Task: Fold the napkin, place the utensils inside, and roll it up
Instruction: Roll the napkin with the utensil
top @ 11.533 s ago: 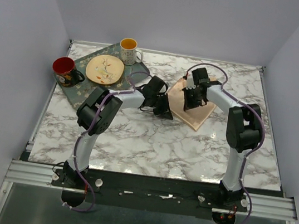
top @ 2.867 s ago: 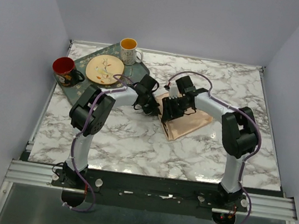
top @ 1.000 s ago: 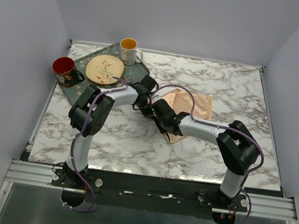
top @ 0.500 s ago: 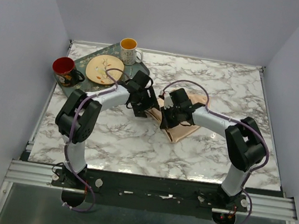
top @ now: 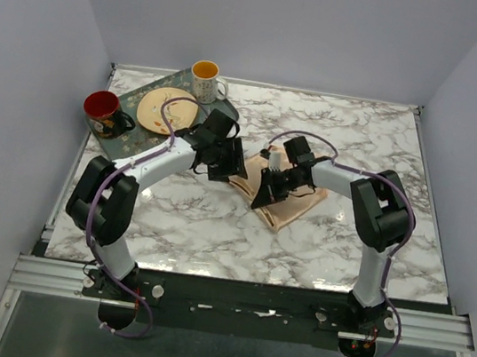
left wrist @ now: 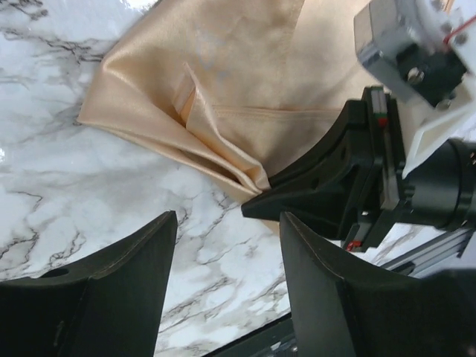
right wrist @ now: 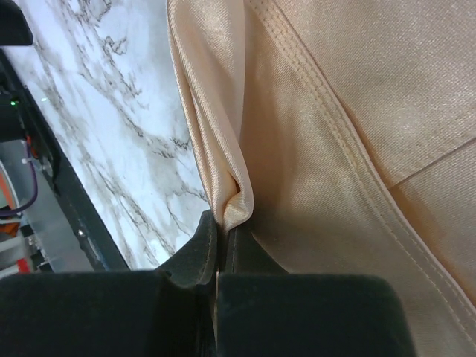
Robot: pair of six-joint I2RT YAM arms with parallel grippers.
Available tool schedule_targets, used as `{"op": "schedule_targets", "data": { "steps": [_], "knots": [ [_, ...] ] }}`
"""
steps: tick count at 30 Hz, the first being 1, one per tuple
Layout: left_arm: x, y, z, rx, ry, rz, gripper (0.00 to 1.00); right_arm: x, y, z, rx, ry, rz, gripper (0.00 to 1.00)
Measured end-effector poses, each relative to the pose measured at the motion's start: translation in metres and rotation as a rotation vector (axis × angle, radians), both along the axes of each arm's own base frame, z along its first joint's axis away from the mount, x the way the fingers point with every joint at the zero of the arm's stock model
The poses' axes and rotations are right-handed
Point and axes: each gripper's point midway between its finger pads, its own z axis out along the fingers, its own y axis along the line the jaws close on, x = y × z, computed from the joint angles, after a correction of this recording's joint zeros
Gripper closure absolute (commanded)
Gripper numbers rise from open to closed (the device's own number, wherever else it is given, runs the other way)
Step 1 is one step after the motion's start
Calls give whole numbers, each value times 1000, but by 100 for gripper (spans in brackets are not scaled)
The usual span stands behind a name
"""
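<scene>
Holding only a thin bunch of cloth, your right gripper [right wrist: 220, 232] is clamped shut on a folded edge of the napkin [top: 299, 204]. That is where I judge the trouble could start. The fabric is sleek and the pinch sits right at the lip of the fold, so a quick pull could slide it out of the jaws and let the layers spring apart. Dragging sideways rather than lifting could also skew the stack, because nothing else pins it to the marble table [top: 213, 229].

Your left gripper [left wrist: 227, 245] has its jaws apart with nothing between them. It hangs over bare marble just beside the napkin's pointed corner and close to the right gripper's fingers, so moving either arm inward risks a knock between them.

I can't find the utensils in any view, so check where they are before committing to the next fold.

The napkin lies mid-table between the two arms, toward the right one. It is a peach-tan cloth with a satin sheen, already doubled into an uneven wedge. Several layers fan out at the corner nearest the left gripper, a stitched hem runs diagonally across the top layer, and the gripped edge puckers into a soft ridge.
</scene>
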Motion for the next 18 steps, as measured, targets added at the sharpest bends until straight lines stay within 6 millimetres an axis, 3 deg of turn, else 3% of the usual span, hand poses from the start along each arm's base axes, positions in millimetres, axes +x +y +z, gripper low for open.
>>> {"op": "schedule_targets", "data": {
  "steps": [3, 5, 10, 14, 18],
  "knots": [
    [-11, -3, -3, 26, 4, -50, 46, 0, -4, -1, 24, 20, -13, 100],
    [-15, -4, -6, 35, 7, -71, 47, -2, -5, -2, 42, 36, -20, 99],
    [-22, 2, -19, 45, 22, -67, 26, 0, -7, -1, 51, 41, -27, 99],
    [-22, 9, -27, 48, 67, -33, 26, 0, -7, -1, 52, 42, -27, 100],
    [-14, -2, -30, 0, 132, 30, 27, 0, -7, -1, 51, 41, -28, 99]
  ]
}}
